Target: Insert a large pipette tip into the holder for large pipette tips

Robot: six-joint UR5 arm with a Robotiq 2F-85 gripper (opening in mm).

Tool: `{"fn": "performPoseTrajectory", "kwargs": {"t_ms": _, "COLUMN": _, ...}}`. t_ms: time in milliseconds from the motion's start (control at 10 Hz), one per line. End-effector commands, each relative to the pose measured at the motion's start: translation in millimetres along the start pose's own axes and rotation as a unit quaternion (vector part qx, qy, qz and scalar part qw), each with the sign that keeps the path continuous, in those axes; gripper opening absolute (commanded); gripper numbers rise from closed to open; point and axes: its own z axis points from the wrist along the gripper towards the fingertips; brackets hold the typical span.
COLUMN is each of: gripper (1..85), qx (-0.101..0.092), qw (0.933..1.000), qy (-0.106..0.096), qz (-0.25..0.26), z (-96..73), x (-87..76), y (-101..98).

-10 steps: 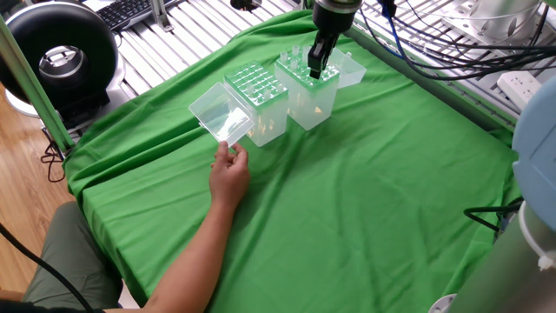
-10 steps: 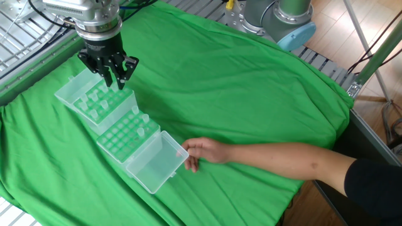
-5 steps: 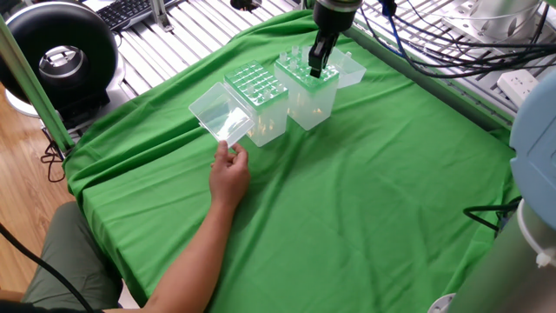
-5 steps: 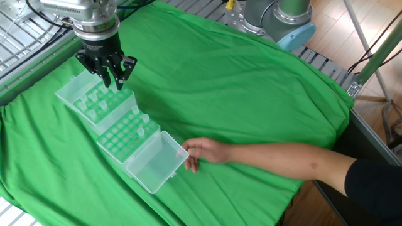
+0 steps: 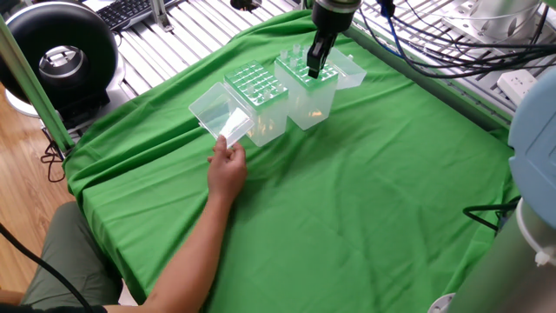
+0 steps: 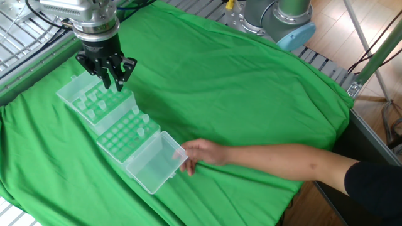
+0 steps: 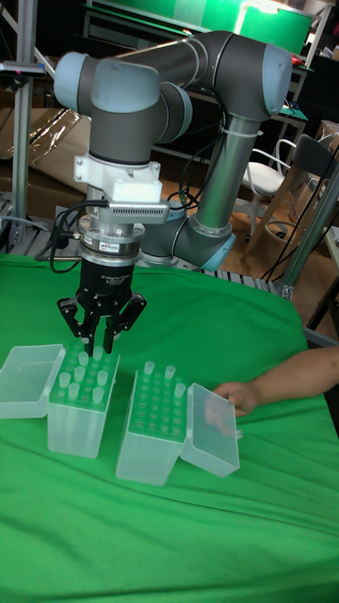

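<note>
Gripper (image 7: pixel 101 345) hovering over a grid-topped tip box (image 7: pixel 83 396)

Fingers are sitting close together, apparently pinching a tip, though it is too small to confirm. Which box is the large-tip holder is unclear; another box (image 7: pixel 155 424) is standing beside. Next: lining up over a free hole, lowering straight.

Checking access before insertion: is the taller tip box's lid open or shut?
Open: the taller translucent box's clear hinged lid lies swung back, leaving the grid exposed.

A green cloth (image 5: pixel 365 191) covers the counter. Beyond its far corner lie a black keyboard (image 5: pixel 130 12) and a round black fan (image 5: pixel 59 54).
</note>
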Motion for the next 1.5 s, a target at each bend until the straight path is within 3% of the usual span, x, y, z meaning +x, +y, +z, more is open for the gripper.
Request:
{"fn": "performPoseTrajectory", "kwargs": {"t_ms": 0, "gripper": 32.3, "qx": -0.003, "qw": 1.0, "qy": -0.006, "qz": 0.006, "z": -0.1, "x": -7.1, "y": 2.6}}
{"fn": "performPoseTrajectory", "kwargs": {"t_ms": 400, "gripper": 30.7, "qx": 0.0, "qw": 0.9999, "qy": -0.01, "qz": 0.007, "z": 1.7, "x": -11.9, "y": 3.1}}
{"fn": "performPoseTrajectory", "kwargs": {"t_ms": 900, "gripper": 17.3, "qx": 0.012, "qw": 0.9997, "qy": -0.018, "qz": 0.014, "z": 1.4, "x": -15.3, "y": -3.4}}
{"fn": "performPoseTrajectory", "kwargs": {"t_ms": 1400, "gripper": 17.0, "qx": 0.019, "qw": 0.9995, "qy": -0.007, "qz": 0.024, "z": -12.6, "x": -11.5, "y": -4.9}}
